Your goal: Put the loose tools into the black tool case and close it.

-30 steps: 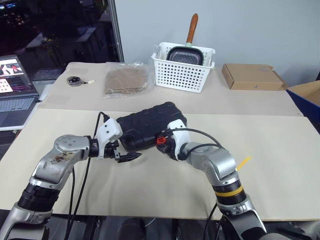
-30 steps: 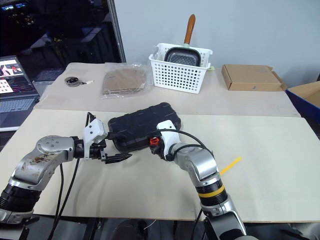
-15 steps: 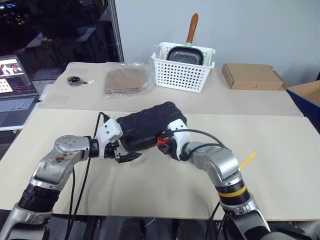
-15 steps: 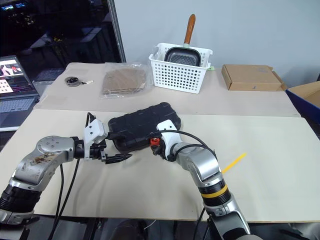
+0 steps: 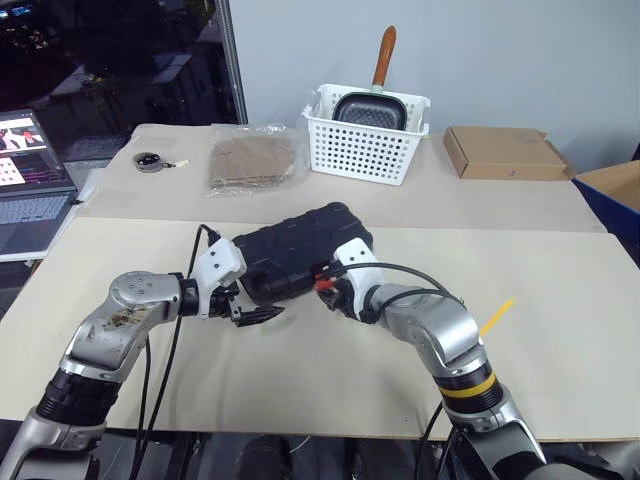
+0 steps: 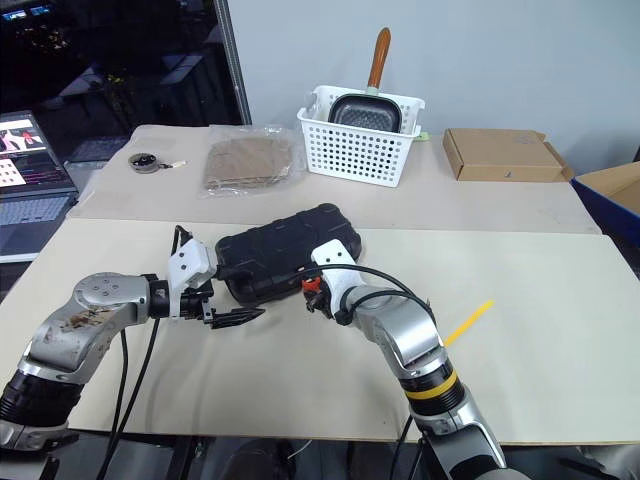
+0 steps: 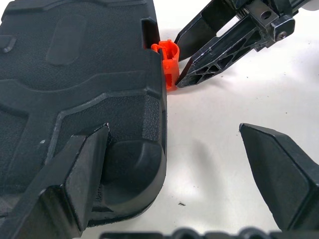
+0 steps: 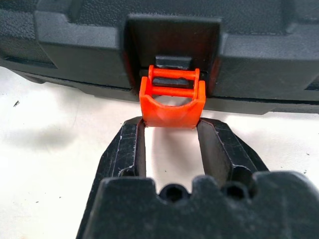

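The black tool case (image 5: 295,250) lies shut on the near table, its lid down. Its small orange latch (image 8: 172,102) hangs from the front edge facing me. My right gripper (image 8: 171,127) is shut on the lower end of that orange latch, one black finger on each side. My left gripper (image 7: 174,184) stands open at the case's near left corner (image 7: 129,169). One of its fingers (image 7: 75,184) lies against the case and the other is over bare table. The loose tools are out of view.
A white lattice basket (image 5: 368,135) with a pan stands at the back, with a flat cardboard box (image 5: 505,153) to its right. A plastic bag (image 5: 253,160) and a small round object (image 5: 150,160) lie at the back left. A laptop (image 5: 30,180) sits far left. A yellow strip (image 5: 497,313) lies right of my right arm.
My right wrist has rolled a little and its elbow has shifted slightly, while the gripper stays on the latch. The left arm and the case have not moved.
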`<action>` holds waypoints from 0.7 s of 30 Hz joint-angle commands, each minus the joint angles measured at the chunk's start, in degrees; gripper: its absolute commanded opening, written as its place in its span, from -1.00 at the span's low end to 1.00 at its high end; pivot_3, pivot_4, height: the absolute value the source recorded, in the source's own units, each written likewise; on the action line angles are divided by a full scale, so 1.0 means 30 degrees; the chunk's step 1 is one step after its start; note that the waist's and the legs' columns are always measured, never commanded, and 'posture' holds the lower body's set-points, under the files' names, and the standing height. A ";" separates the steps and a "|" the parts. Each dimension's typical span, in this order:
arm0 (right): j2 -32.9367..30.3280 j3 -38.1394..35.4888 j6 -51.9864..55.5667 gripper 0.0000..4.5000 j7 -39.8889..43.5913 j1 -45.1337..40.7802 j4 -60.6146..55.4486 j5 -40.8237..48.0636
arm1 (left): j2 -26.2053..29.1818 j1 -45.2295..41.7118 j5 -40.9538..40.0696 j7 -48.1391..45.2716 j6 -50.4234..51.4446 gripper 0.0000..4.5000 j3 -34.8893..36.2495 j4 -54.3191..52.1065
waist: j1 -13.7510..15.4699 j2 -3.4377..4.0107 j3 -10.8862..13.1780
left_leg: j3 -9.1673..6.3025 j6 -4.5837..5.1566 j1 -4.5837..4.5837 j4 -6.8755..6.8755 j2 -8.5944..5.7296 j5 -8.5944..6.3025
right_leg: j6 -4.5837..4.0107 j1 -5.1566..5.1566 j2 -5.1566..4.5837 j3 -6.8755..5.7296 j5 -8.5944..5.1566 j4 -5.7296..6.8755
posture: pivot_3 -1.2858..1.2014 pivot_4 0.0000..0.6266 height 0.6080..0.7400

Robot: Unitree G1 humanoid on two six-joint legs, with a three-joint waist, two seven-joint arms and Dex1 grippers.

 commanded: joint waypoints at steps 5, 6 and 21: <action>0.0045 -0.0006 0.0349 -0.44 0.0081 -0.0919 -0.1909 0.0056 | -0.0201 0.0273 0.0329 -0.0251 0.0249 1.00 -0.0588 0.0062 | 0.0001 0.0000 0.0000 | 0.0000 0.0000 0.0000 0.0000 0.0000 0.0000 | 0.0000 0.0000 0.0000 0.0000 0.0000 0.0000 | 0.03 -0.52 1.00; 0.0040 0.0002 0.0449 -0.44 0.0092 -0.0933 -0.1979 0.0069 | -0.0220 0.0282 0.0346 -0.0251 0.0252 1.00 -0.0588 0.0048 | -0.0001 0.0000 0.0000 | 0.0000 0.0000 0.0000 0.0000 0.0000 0.0000 | 0.0000 0.0000 0.0001 -0.0001 0.0000 0.0000 | 0.03 -0.52 1.00; 0.0130 -0.0204 0.0913 -0.44 0.0098 -0.1274 -0.2518 0.0146 | -0.0411 0.0256 0.0513 -0.0334 0.0242 1.00 -0.0579 0.0118 | -0.0054 0.0000 0.0000 | -0.0002 -0.0001 0.0004 0.0000 0.0003 0.0000 | -0.0001 0.0001 0.0004 -0.0001 0.0000 0.0002 | 0.03 -0.52 1.00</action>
